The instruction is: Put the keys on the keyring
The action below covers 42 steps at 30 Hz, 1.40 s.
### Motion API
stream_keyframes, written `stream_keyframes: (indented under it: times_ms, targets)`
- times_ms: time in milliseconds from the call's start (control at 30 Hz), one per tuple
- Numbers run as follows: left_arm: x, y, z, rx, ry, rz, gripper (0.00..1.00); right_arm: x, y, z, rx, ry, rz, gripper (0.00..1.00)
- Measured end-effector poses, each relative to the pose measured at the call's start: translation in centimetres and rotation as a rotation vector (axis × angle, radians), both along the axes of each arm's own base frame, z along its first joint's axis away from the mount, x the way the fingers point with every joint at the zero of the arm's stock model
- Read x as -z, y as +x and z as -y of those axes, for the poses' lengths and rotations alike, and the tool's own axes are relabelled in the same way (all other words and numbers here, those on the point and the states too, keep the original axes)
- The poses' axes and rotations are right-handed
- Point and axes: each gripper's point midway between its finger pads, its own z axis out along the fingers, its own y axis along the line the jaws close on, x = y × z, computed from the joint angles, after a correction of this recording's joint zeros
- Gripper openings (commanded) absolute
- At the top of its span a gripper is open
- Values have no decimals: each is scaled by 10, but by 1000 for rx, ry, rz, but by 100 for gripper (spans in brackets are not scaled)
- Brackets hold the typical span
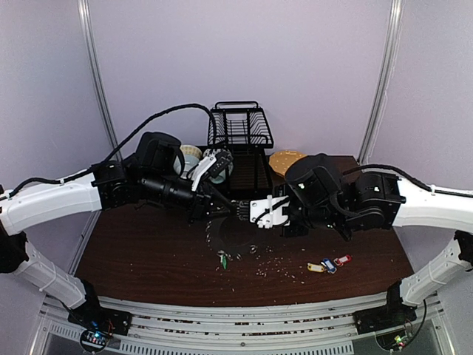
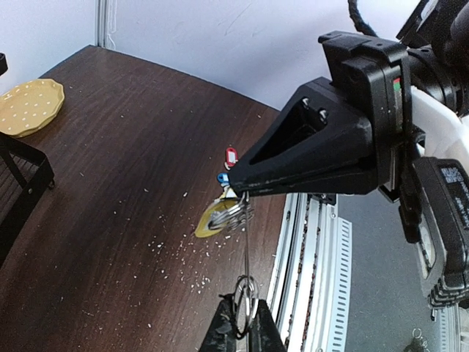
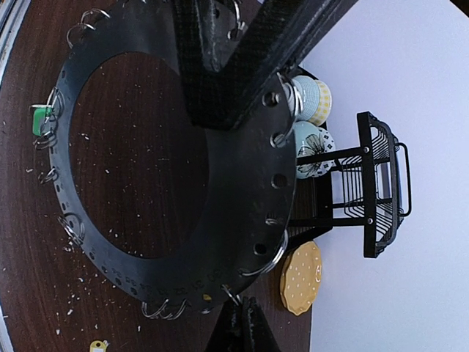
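The keyring [image 3: 242, 183], a dark flat disc with split rings round its edge [image 1: 220, 235], hangs in the air between my two grippers. My left gripper [image 2: 245, 323] is shut on its rim at a split ring, and there the disc [image 2: 247, 249] shows edge-on. My right gripper [image 3: 247, 319] is shut on a small split ring [image 3: 234, 295] further along the rim. A key with a green tag [image 3: 40, 119] hangs from a ring on the disc. Keys with yellow [image 1: 316, 268], blue [image 1: 329, 265] and red [image 1: 342, 259] tags lie together on the table at the right front.
An orange scalloped plate [image 1: 285, 160], several cups [image 3: 311, 99] and a black wire rack [image 1: 240, 129] stand at the back of the dark wooden table [image 1: 148, 251]. Pale crumbs [image 1: 277, 265] are scattered under the disc. The table's front edge meets a metal rail [image 2: 311, 242].
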Motion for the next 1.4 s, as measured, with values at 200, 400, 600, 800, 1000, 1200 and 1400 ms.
stream_keyframes:
  times_ms: [200,400,600,800,1000,1200,1400]
  targets:
    - [0,0,-2,17,2,45,0,0,-4,-2,-18,7,-13,0]
    - [5,-7,-9,48,10,95,0,7,-12,-9,-67,4,-68,0]
    - [12,-8,-10,52,17,90,0,15,-12,-10,-73,-20,-79,1]
    - [10,-8,-9,54,3,99,0,11,-13,-8,-74,1,-69,7]
    - [4,-9,-9,58,-17,113,0,4,-13,-7,-73,38,-52,6]
    - [-4,-15,-9,75,-38,127,0,3,-13,-6,-76,51,-49,8]
    - [-10,-24,-7,106,-59,132,0,3,-14,-8,-79,57,-49,10]
